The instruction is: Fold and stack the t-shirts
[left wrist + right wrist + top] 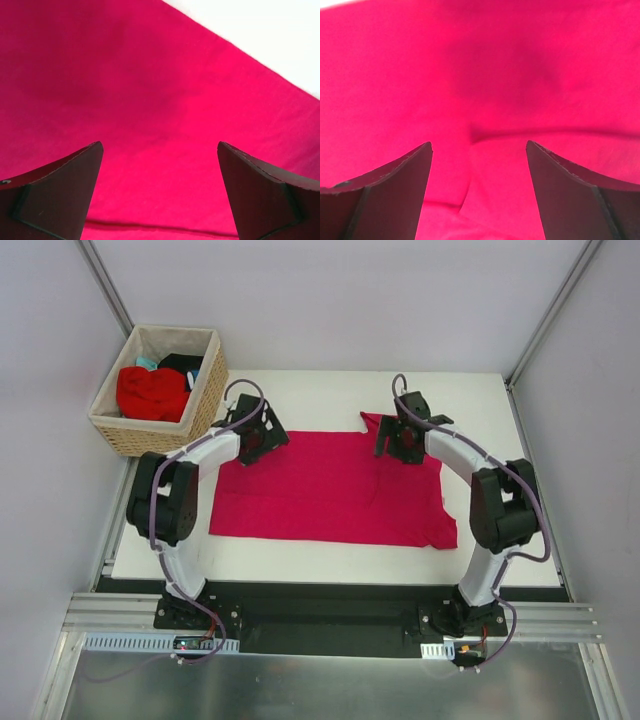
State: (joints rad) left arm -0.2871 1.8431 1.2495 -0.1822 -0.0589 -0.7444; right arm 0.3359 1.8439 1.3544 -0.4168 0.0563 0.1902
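Closest to us, the dark fingers of the left gripper [160, 145] stand wide apart just above the crimson-pink t-shirt [330, 490], holding nothing. We see the right gripper [479, 144] likewise spread wide over a fold in the same cloth. The shirt lies flat across the middle of the white bench [320, 390], with one gripper near each far corner. At the far left, a wicker basket [207, 405] holds a red t-shirt [152, 392], with black cloth [183, 364] and teal cloth [147, 362] behind it.
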